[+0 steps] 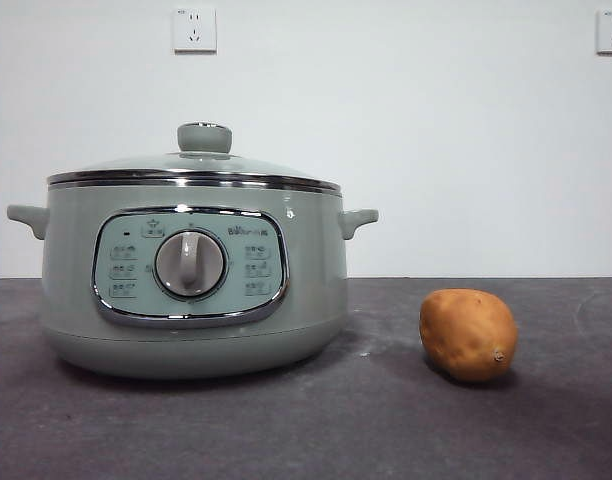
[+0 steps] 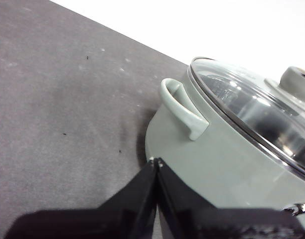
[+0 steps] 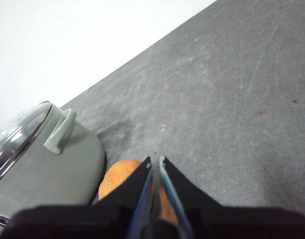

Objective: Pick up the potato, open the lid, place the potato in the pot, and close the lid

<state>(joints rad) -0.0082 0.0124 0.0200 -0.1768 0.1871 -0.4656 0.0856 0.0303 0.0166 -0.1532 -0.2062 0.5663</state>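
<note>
Potato (image 1: 468,335) lies on the tabletop (image 1: 386,420), just below and slightly behind our right pincer (image 3: 155,160), whose jaws are nearly closed and empty. We cannot tell its long axis. Our left pincer (image 2: 155,161), pressed closed and empty, hangs beside the pot (image 1: 191,270); the lid (image 1: 193,168) sits on, contents unseen.
</note>
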